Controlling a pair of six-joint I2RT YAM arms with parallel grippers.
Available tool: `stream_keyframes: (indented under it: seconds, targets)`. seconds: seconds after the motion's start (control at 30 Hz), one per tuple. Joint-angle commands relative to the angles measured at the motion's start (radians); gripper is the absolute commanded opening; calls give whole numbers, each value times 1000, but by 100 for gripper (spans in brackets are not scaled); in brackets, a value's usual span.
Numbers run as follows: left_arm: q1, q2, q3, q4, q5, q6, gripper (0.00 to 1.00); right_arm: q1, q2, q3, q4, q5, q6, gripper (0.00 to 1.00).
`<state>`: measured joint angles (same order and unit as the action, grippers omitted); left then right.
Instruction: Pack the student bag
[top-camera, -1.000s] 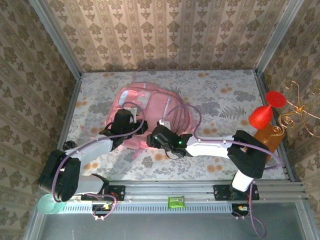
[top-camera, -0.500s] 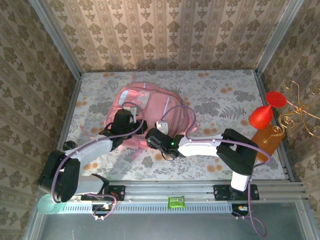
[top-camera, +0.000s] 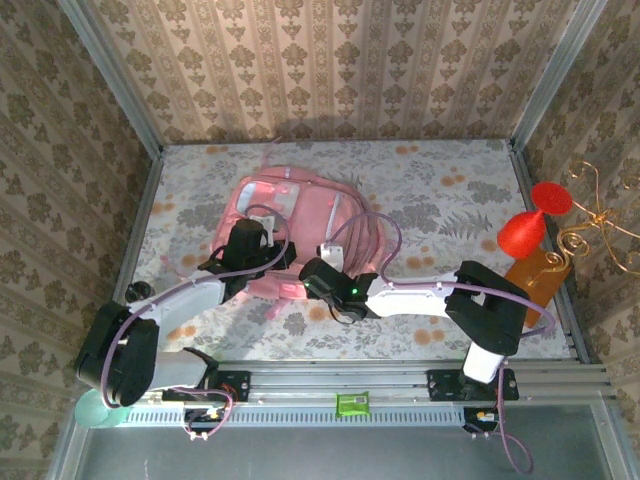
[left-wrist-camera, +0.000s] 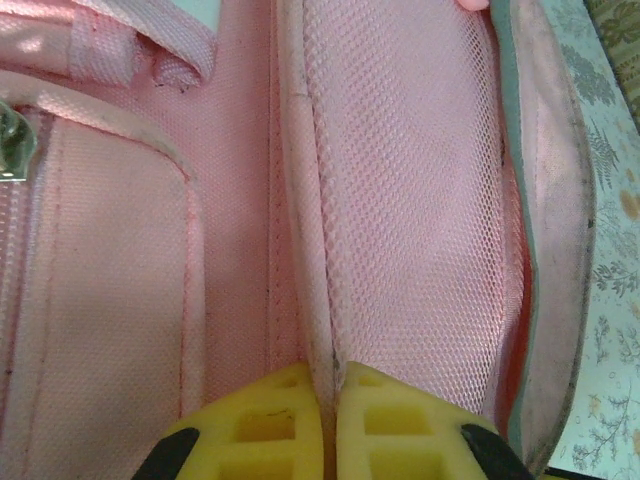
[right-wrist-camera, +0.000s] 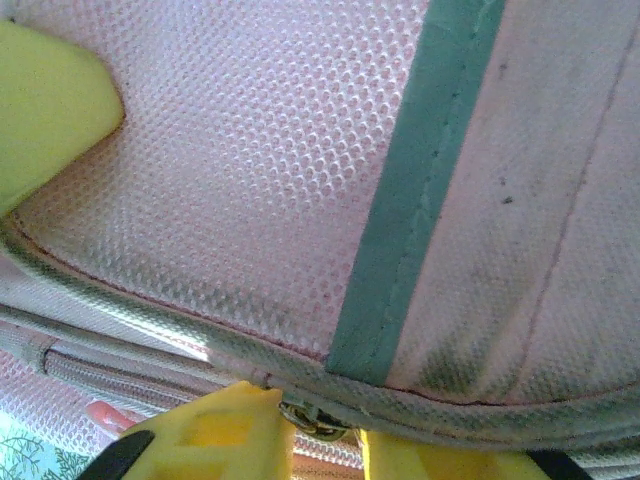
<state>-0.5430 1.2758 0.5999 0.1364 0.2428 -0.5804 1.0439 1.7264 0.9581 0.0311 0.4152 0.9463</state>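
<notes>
Packing appears to be at the zip, judging by where both arms work. The student bag (top-camera: 300, 215) lies flat on the bench (top-camera: 450, 200), left of the middle and nearer the far edge than the near one. The left gripper (left-wrist-camera: 328, 400) is pinched tight on a raised seam beside the bag's pink mesh panel (left-wrist-camera: 400, 200), apparently to steady the fabric. The right gripper (right-wrist-camera: 320, 425) sits at the bag's near-right edge, its jaws drawn narrow around a metal zip pull (right-wrist-camera: 310, 420). Whether they actually clamp it cannot be told. The zip line there looks closed on both sides of the pull, but little of its run is visible. What has gone inside the bag is hidden, so how much packing remains cannot be judged beyond this zip.
</notes>
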Motion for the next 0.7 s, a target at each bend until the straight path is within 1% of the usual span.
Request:
stream_keyframes:
  seconds: [0.0,0.2,0.27,0.37,0.43,0.5,0.67]
  targets:
    - [-15,-33,-5,-1,69,28,0,-7,-15,-5,9,65,5,19]
    - [-15,-35,-5,-6,62,33,0,-7,-30,-10,-7,67,0,10]
    - [-14,-36,-2,-13,58,36,0,-7,-46,-21,-13,64,0,9]
    - [-12,-39,3,-25,52,45,0,-8,-71,-43,-29,52,5,8]
    - [-11,-41,5,-30,49,48,0,-14,-87,-60,-28,39,5,11]
    - [-9,-42,7,-31,47,49,0,-19,-94,-74,-29,29,-1,16]
    - [-9,-41,4,-26,49,49,0,-21,-69,-57,-31,28,-18,25]
